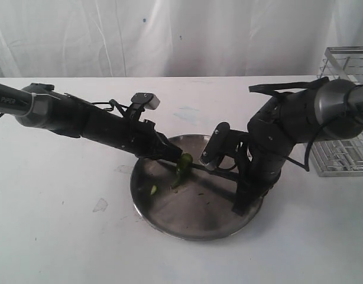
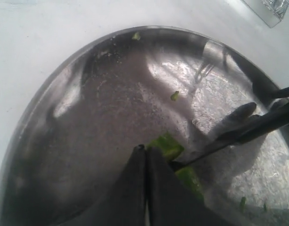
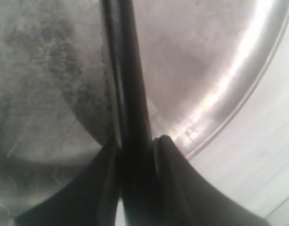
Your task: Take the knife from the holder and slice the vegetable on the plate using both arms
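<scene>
**Steel plate: slicing step in hand, knife out of the holder**

Setup. The plate (image 1: 187,229) sits on the white table between both arms. The holder (image 1: 347,118) stands well apart at the far right and no knife shows in it.

Right arm. The right gripper (image 3: 137,141) has its fingers closed around the knife (image 3: 130,70). The dark handle runs straight out between them over the plate. In the exterior view the blade lies low across the plate and points toward the left arm.

Left arm. The left gripper (image 2: 145,149) has its fingers pressed together with no gap. The tips sit against the vegetable (image 2: 168,146), which lies near the middle of the plate. Whether they pinch a bit of it or only pin it down cannot be told. The knife tip meets the green flesh just beside those tips.

Loose bits. A small green slice (image 2: 174,95) lies apart on the plate, and another lies near the rim.

Judgement. The fetch is done and cutting is the current step. Some pieces are already off, while the main piece is not finished.

Next move calls for:
- a steady hold from the left arm
- a downward, drawing stroke from the right arm
- the blade kept clear of the left fingertips

Risk. The pepper is small and rounded, and it may roll or skid on the slick steel.
</scene>
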`<state>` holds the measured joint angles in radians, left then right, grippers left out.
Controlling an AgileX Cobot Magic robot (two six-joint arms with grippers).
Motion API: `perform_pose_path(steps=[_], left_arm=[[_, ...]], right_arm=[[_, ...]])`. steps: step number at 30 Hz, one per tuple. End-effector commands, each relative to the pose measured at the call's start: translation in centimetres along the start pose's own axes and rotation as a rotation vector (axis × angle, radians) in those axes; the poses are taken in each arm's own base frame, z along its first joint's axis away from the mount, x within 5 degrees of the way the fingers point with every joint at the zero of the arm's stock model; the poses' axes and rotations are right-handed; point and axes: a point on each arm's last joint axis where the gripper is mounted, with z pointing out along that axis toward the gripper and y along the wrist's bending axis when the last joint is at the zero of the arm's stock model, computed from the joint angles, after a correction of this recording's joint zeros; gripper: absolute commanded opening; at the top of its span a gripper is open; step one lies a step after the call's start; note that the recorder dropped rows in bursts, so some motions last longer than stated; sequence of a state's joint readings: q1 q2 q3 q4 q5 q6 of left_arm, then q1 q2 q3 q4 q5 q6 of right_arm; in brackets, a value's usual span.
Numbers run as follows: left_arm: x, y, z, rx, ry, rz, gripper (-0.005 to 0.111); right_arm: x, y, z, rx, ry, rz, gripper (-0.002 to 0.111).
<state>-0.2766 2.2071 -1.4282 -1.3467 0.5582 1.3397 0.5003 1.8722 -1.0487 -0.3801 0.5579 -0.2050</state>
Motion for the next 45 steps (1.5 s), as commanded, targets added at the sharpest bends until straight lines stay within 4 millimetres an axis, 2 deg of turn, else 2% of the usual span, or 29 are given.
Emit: perform_pose_path(steps=[1, 9, 21, 34, 45], left_arm=[[0.0, -1.5, -0.7, 0.070, 0.032, 0.042, 0.000], [-1.8, -2.9, -2.4, 0.079, 0.001, 0.083, 0.000], [-1.4, -2.9, -2.5, 0.071, 0.054, 0.092, 0.000], [-1.2, -2.6, -2.8, 0.025, 0.098, 0.084, 0.000], [-1.8, -1.9, -2.8, -0.063, 0.036, 0.054, 0.000]], right_arm=[[-0.6, -0.7, -0.7, 0.034, -0.067, 0.072, 0.000], [-0.6, -0.6, -0.8, 0.030, -0.058, 0.070, 0.000], [0.1, -0.1, -0.7, -0.019, 0.016, 0.124, 0.000], [0.2, 1.9, -1.0, -0.237, 0.051, 0.141, 0.000], [0.3, 2.0, -1.0, -0.242, 0.057, 0.149, 0.000]])
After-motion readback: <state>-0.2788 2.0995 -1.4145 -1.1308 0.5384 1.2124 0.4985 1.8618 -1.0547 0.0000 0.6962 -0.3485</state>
